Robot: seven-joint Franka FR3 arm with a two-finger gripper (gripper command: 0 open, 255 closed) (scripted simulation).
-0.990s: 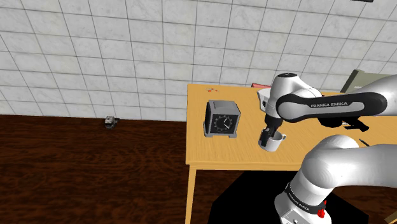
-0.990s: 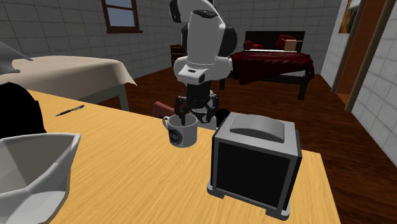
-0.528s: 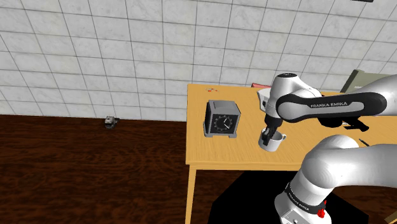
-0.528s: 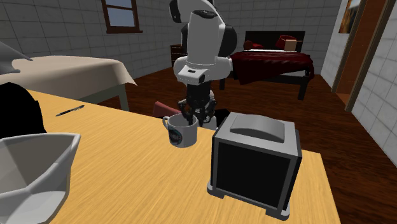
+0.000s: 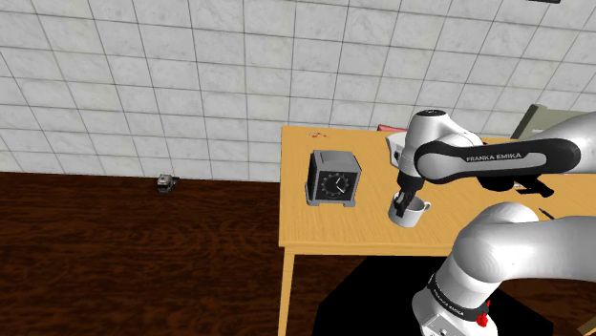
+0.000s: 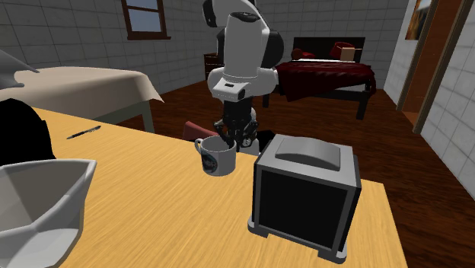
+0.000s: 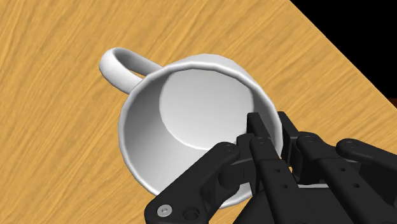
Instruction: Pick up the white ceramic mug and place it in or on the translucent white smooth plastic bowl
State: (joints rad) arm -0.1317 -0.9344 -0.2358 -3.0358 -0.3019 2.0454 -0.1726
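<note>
The white mug [image 6: 218, 160] stands upright on the wooden table [image 6: 167, 213], its handle toward the second exterior view's left. My gripper [image 6: 229, 140] comes down from above and is shut on the mug's rim. In the wrist view one finger is inside the mug [image 7: 191, 102] and the other outside, and the gripper [image 7: 270, 125] clasps the wall on the side opposite the handle. In the shoulder view the mug [image 5: 414, 214] sits under the gripper [image 5: 404, 201] near the table's front edge. The white faceted bowl [image 6: 38, 202] stands at the second exterior view's lower left, well apart from the mug.
A dark box clock [image 5: 333, 178] stands on the table beside the mug; it is the grey box [image 6: 304, 194] just to the mug's right in the second exterior view. A pen [image 6: 82, 132] lies by the far edge. The table edge [image 7: 343, 57] runs close to the mug.
The fingers have closed from wide apart onto the mug's rim. The mug and the arm have stayed where they were.
</note>
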